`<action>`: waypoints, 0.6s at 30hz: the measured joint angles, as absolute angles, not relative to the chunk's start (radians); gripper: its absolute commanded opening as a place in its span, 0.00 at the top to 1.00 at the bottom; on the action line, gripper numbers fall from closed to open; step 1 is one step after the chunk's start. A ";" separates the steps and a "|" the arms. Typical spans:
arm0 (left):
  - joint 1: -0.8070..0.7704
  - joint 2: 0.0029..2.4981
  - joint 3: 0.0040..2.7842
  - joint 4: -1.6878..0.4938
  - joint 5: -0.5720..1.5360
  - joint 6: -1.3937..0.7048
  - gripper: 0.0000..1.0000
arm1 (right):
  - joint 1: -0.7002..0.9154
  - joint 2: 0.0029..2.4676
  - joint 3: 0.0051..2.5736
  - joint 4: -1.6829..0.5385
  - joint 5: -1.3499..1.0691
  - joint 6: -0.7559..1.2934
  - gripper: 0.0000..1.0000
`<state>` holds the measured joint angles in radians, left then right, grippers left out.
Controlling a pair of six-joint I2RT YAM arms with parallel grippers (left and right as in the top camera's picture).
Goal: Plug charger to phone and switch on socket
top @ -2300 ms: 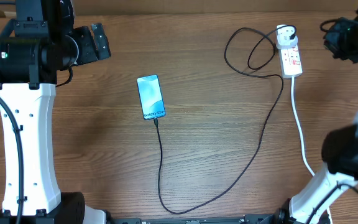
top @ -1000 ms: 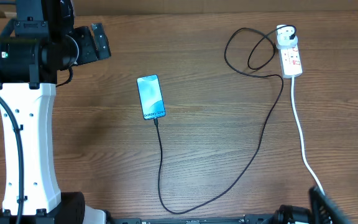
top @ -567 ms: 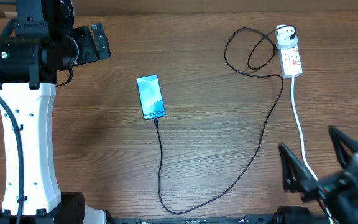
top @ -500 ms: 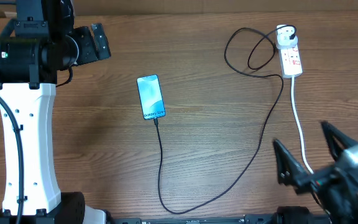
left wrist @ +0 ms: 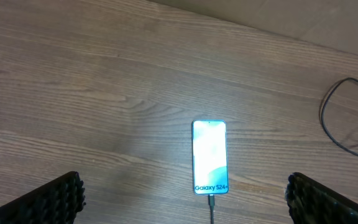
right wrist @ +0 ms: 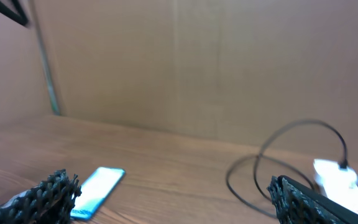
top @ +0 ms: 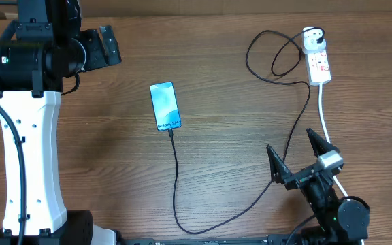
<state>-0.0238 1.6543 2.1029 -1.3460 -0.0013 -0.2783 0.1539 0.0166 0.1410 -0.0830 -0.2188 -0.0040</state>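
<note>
My right gripper (top: 290, 141) hangs spread wide and empty over the near right of the table (top: 223, 170), and my left gripper (left wrist: 182, 202) is just as wide and empty, raised at the far left. Taking the table's far edge in the overhead view as twelve, the charger (top: 176, 184) passes under my right fingers. It loops round to about eleven o'clock, where its tip sits at the near end of the phone (top: 165, 106) and looks seated already, I judge. That cable is light, limp and likely slick, so I would only ever pinch it at the stiff connector tip. The phone is slim, smooth and glass-faced, and it would skate on the wood if nudged. The socket (top: 318, 64) lies at about one o'clock, well away, with the charger's plug at its far end and its white cord (top: 329, 122) trailing back just right of me. It is a light plastic strip that could skid, so its small red switches (top: 318, 68) want one fingertip pressed straight down. The wood is flat and bare, leaving open room between me and the strip.
</note>
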 measured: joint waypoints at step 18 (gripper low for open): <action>-0.024 1.654 2.103 -1.346 -0.001 -0.278 0.00 | 0.165 0.014 0.018 -0.081 -0.089 -0.003 0.00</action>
